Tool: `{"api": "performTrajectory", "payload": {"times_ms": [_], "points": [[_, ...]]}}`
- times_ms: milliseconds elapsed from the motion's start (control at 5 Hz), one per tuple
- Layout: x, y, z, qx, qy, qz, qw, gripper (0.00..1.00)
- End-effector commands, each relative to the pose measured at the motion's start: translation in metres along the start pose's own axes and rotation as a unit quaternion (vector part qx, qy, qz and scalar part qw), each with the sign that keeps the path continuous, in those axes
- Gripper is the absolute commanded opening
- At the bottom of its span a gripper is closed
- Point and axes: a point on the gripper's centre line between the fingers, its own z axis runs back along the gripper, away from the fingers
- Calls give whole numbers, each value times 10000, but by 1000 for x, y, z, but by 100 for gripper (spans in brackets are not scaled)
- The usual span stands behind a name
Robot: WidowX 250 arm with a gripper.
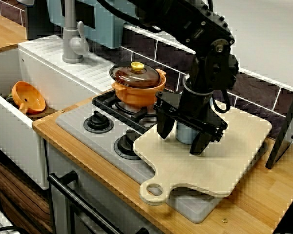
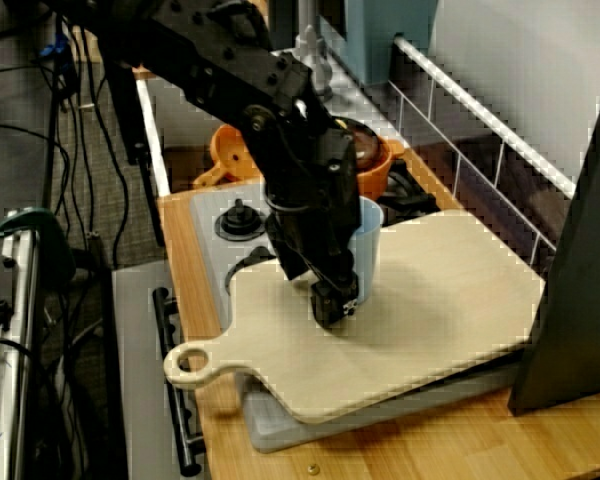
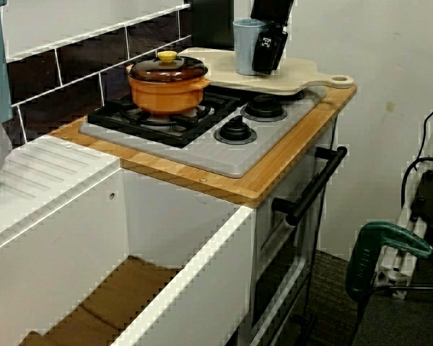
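A light-blue cup (image 1: 185, 132) (image 2: 370, 235) (image 3: 245, 47) stands upright on a pale wooden cutting board (image 1: 224, 161) (image 2: 430, 310) (image 3: 303, 72). The board lies over the right half of the grey hob. My black gripper (image 1: 181, 144) (image 2: 338, 305) (image 3: 265, 61) is lowered to the board and open. In the front view the cup shows in the gap between the fingers. From the side the gripper stands on the cup's counter-front side. Whether a finger touches the cup I cannot tell.
An orange pot (image 1: 138, 85) (image 3: 166, 83) with a brown lid sits on the back burner, left of the cup. Two hob knobs (image 1: 97, 122) lie in front. An orange funnel (image 1: 28, 96) rests in the sink by the grey tap (image 1: 73, 39). A dark panel (image 2: 580, 250) leans at the right.
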Motion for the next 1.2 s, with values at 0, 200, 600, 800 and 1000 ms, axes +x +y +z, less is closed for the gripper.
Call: {"api": "performTrajectory", "payload": {"times_ms": [0, 200, 600, 800, 1000], "points": [[18, 1, 9, -176, -140, 95, 9997, 100], [25, 2, 7, -214, -123, 114, 9996, 100], [37, -1, 1, -190, -107, 112, 9997, 100], [44, 1, 2, -210, -93, 152, 9996, 100], [46, 0, 3, -206, -141, 136, 9996, 100]]}}
